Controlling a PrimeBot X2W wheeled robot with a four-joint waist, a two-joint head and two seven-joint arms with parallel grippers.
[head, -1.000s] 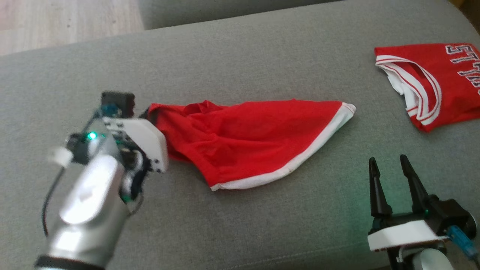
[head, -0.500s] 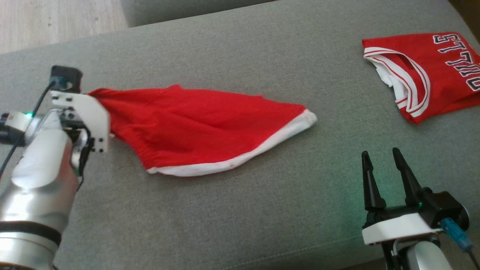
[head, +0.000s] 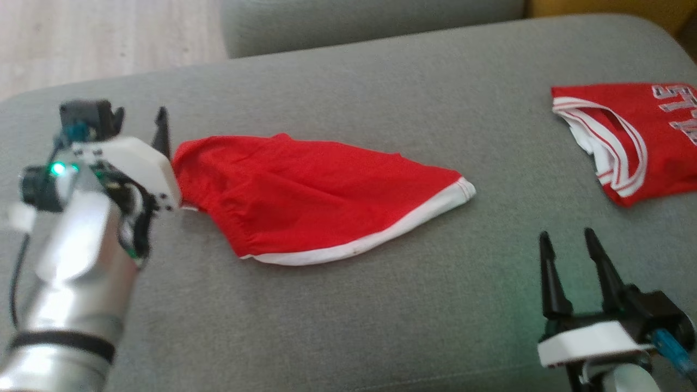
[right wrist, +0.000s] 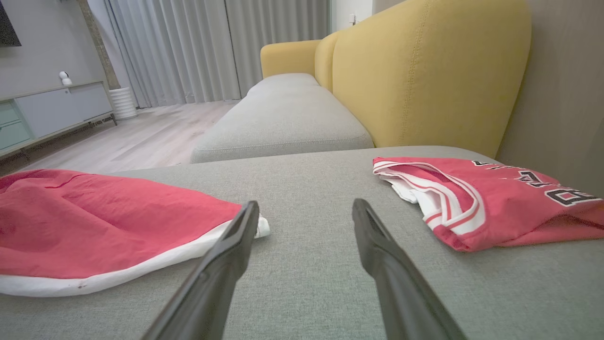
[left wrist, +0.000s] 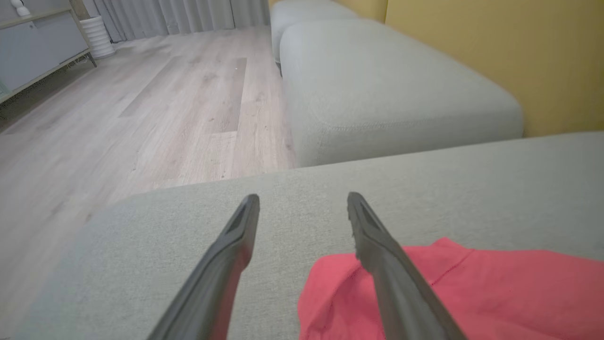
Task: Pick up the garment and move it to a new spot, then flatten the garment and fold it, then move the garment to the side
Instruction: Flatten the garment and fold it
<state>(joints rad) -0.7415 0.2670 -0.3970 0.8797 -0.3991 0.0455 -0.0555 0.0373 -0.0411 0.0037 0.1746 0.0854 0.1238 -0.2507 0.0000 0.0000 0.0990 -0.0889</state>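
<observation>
Garment (head: 321,201): red fabric with a white hem, lying loosely spread on the grey sofa cushion (head: 348,326). Left gripper (head: 139,117): at the garment's 9 o'clock end, fingers spread wide, gripping nothing. Right gripper (head: 567,239): at its 4 o'clock, well apart, fingers parted, empty. Red jersey (head: 626,136): at 2 o'clock.

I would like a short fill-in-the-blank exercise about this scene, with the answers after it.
The red garment has a ____ hem. The left gripper is ____, its fingers spread wide. The lettered jersey lies on the robot's ____ side.
Answers: white; open; right.
</observation>
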